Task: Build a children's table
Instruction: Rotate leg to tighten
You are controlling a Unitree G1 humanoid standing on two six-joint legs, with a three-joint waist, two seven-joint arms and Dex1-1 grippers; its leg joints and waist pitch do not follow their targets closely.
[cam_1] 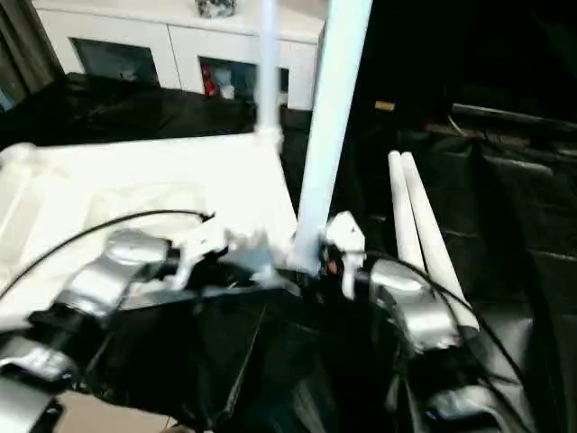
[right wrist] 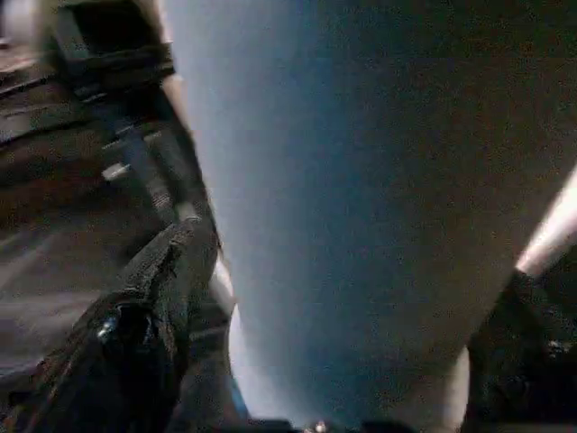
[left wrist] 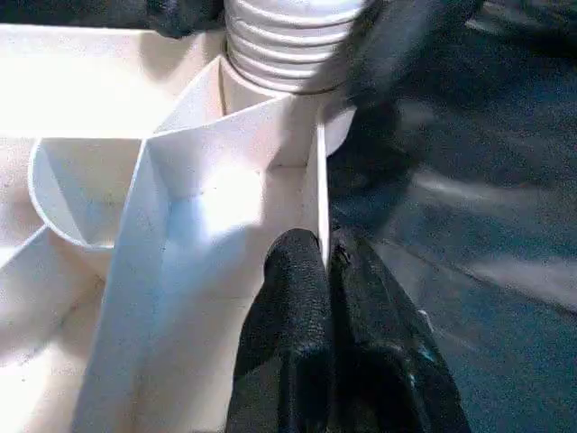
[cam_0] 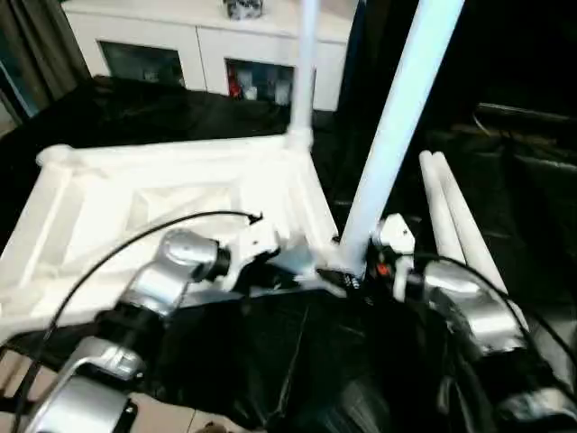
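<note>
Two legs stand in upturned ribbed white tabletop; two lie beside.

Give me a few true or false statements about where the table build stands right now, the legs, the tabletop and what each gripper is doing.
1. The tabletop lies with its ribbed underside up. True.
2. All four legs are already standing in their sockets. False: two loose legs lie side by side on the dark cover to the robot's right.
3. The left gripper is pinched on a thin rib at the tabletop's edge. True.
4. The right gripper is empty. False: its fingers sit on either side of the near leg, low down by the corner socket.
5. A far leg stands upright at the far corner. True.
</note>
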